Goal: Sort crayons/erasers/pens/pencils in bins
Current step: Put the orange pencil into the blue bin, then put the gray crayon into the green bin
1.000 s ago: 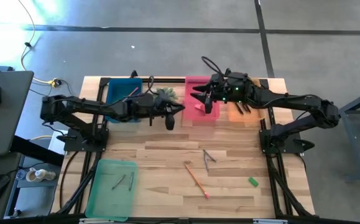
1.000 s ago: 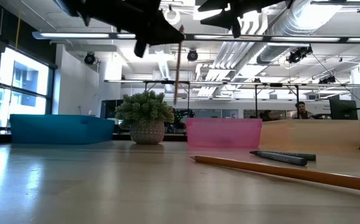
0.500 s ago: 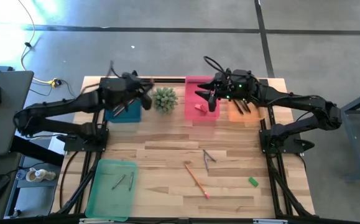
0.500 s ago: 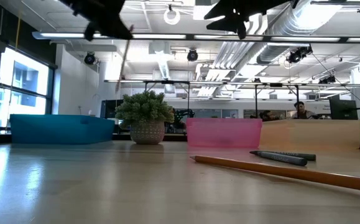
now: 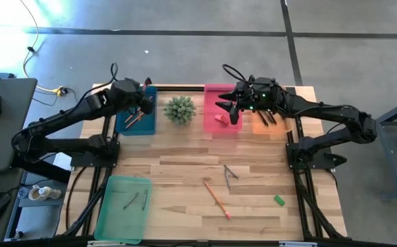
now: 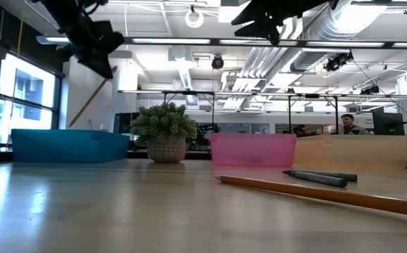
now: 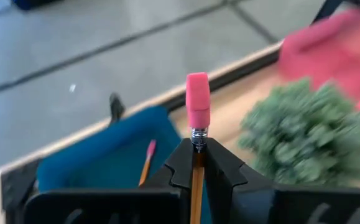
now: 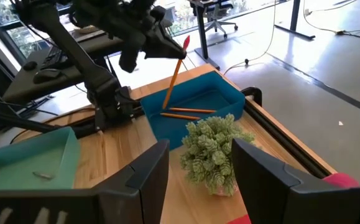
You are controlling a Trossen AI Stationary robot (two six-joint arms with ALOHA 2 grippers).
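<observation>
My left gripper [image 5: 145, 104] hangs over the dark blue bin [image 5: 147, 125] at the table's far left, shut on an orange pencil [image 8: 173, 78] with a pink eraser tip. Two more pencils [image 8: 183, 112] lie in that bin. My right gripper [image 8: 198, 180] is open above the pink bin [image 5: 222, 127], where a pink eraser [image 5: 219, 118] lies. Dark pens [image 5: 267, 118] lie in the orange bin [image 5: 267, 127], and crayons [image 5: 134, 200] in the light green bin [image 5: 123, 209]. On the table lie a pencil [image 5: 216, 197], dark sticks [image 5: 230, 173] and a green eraser [image 5: 279, 200]. My left gripper pinches the pencil between its two fingers just below the metal band under the pink eraser [image 7: 198, 109], which sticks out past the fingertips. The pencil is lifted and slants down from the fingers toward the blue bin; whether its lower end [image 8: 166, 104] touches the bin I cannot tell.
A small spiky green plant in a pot [image 5: 179, 108] stands between the blue and pink bins at the far edge. The loose pencil, sticks and green eraser lie right of centre, toward the near edge. Bare wood shows between the far bins and the green bin.
My left gripper has swung from beside the pink bin toward the table's left and far edge, past the plant, to above the blue bin, carrying the pencil. The pencil hung upright then and now slants down into the blue bin.
</observation>
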